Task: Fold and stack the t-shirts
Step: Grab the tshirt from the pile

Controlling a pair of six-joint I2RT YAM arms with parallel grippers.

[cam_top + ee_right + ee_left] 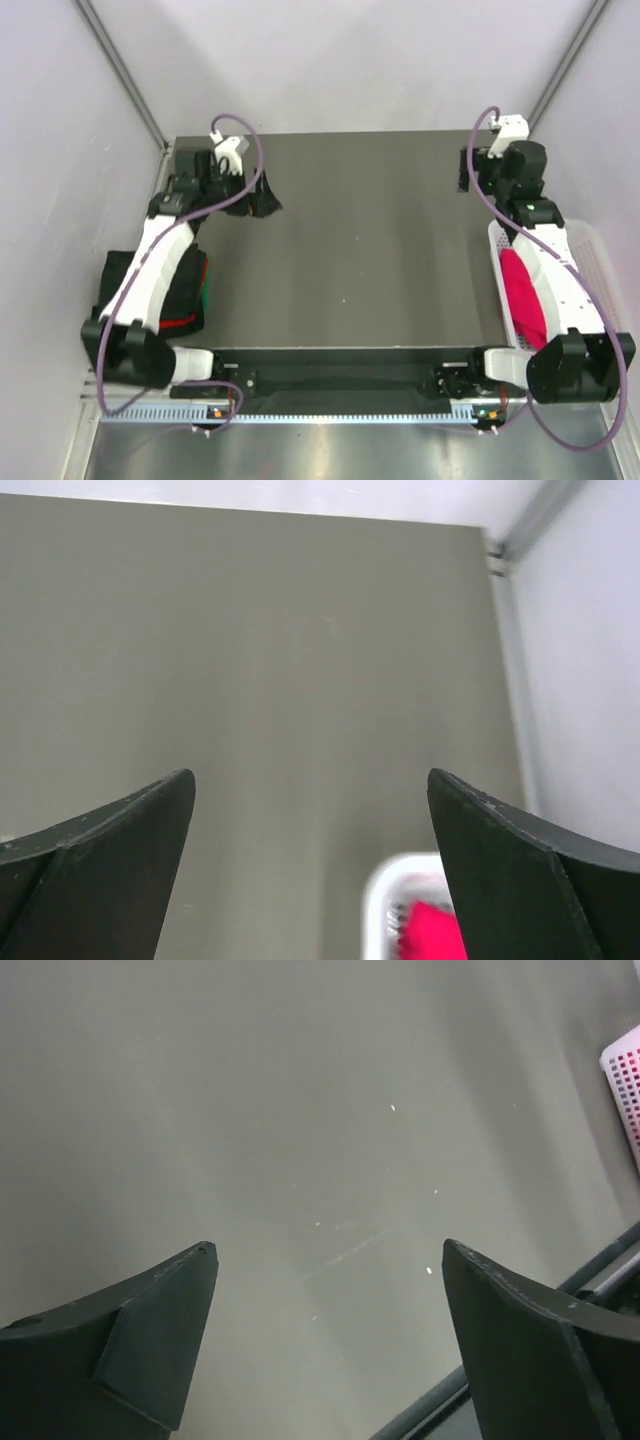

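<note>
A bright magenta-red t-shirt (522, 290) lies bunched in the white mesh basket (598, 262) at the table's right edge, partly under my right arm. In the right wrist view this t-shirt (430, 932) peeks up at the bottom. A pile of folded t-shirts (120, 278), black on top with red and green edges showing, sits at the left edge under my left arm. My left gripper (256, 196) hangs open over the far left of the table, nothing between its fingers (326, 1245). My right gripper (466, 172) is open and empty over the far right (310, 772).
The dark grey table (370, 250) is bounded by pale walls with metal corner posts (120, 70). A corner of the basket (625, 1078) shows in the left wrist view. A black rail (340, 378) runs between the two arm bases along the near edge.
</note>
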